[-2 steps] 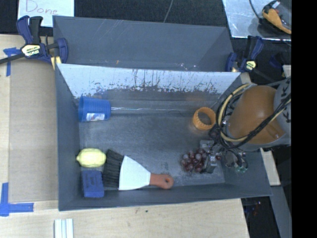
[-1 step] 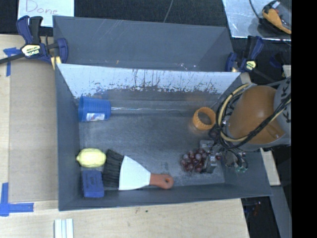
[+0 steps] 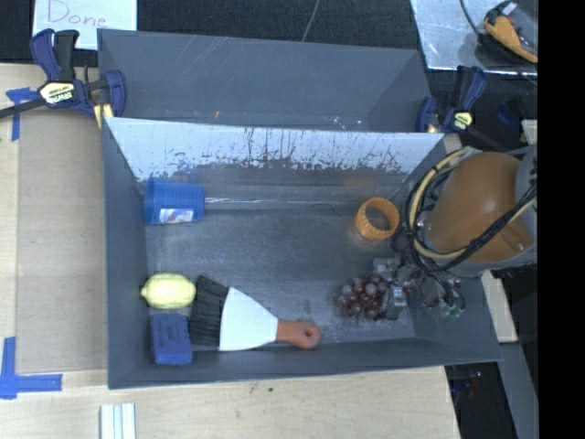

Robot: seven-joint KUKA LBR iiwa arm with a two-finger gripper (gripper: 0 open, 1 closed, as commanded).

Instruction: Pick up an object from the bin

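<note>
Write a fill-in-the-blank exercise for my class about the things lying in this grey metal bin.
1. The gripper hangs beside a dark red bunch of ____.
2. The round yellow lemon lies next to a flat ____ block.
3. The white plastic brush with the red-brown handle has ____ bristles.
Missing words: grapes; blue; black.

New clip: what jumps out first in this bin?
The arm's pincer hangs at the right of the grey metal bin, beside a dark red bunch of grapes. At the lower left lie a white brush with black bristles and a yellow lemon-shaped fruit.
</note>
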